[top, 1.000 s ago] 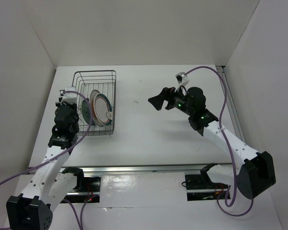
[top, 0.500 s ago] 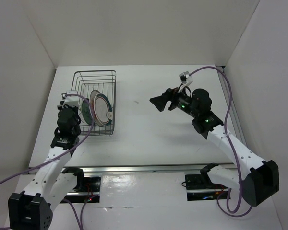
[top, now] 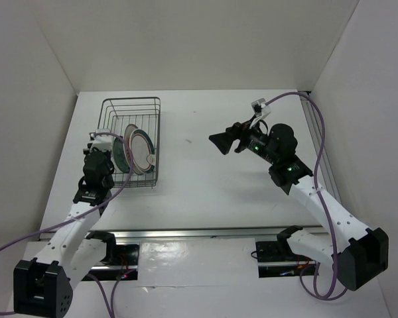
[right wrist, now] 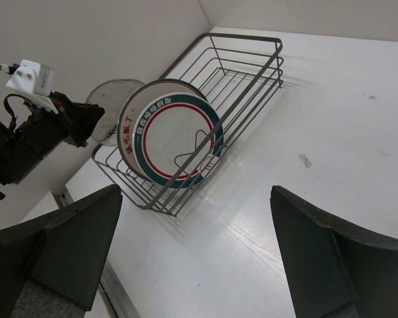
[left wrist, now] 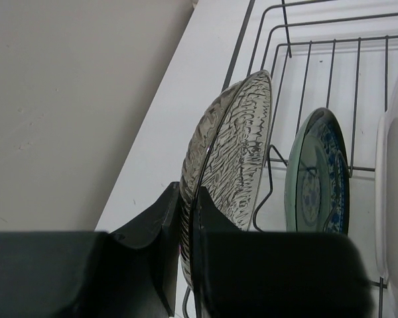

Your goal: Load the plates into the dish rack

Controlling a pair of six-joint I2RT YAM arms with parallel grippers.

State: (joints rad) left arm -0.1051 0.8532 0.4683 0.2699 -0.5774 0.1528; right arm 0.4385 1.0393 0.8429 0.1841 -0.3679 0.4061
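glass, so stiff, slick and chip-prone: my left hand (left wrist: 186,218) pinches the wavy-textured plate (left wrist: 242,146) by its rim, upright at the dish rack's (top: 132,103) left side. right hand (right wrist: 196,232) spread wide, holding nothing.

White bench (top: 205,179), faint wood grain, fills middle of top view, walled by pale panels left, right and far side. Dish rack (top: 131,99) stands directly on it, upper left, close to left wall. Tiny dark speck (top: 188,140) just right of rack. Metal rail (top: 199,233) along near edge, bottom of frame.
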